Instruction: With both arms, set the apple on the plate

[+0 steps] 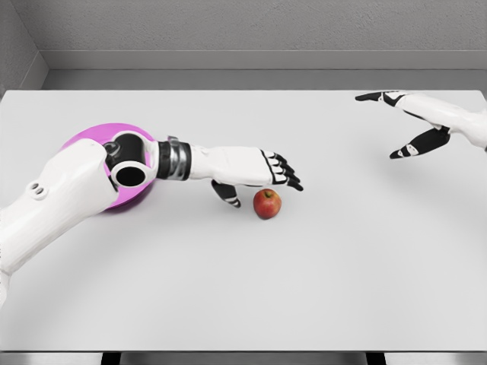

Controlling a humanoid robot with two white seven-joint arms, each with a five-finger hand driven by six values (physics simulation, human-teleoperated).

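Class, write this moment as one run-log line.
left hand: open, above apple, not grasping | right hand: open, far right | apple: on table | plate: partly behind left arm

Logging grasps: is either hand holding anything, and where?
Nothing held. Left hand hovers open over the apple; right hand is open, empty.

plate [85, 138] — mostly hidden under left arm [68, 190] | right arm [456, 122] cut by frame edge (elbow unseen)

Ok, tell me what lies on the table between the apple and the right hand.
Nothing: in the head view, the stretch of white table from the apple to the right hand is bare. The left hand sits above the apple, on its other side.
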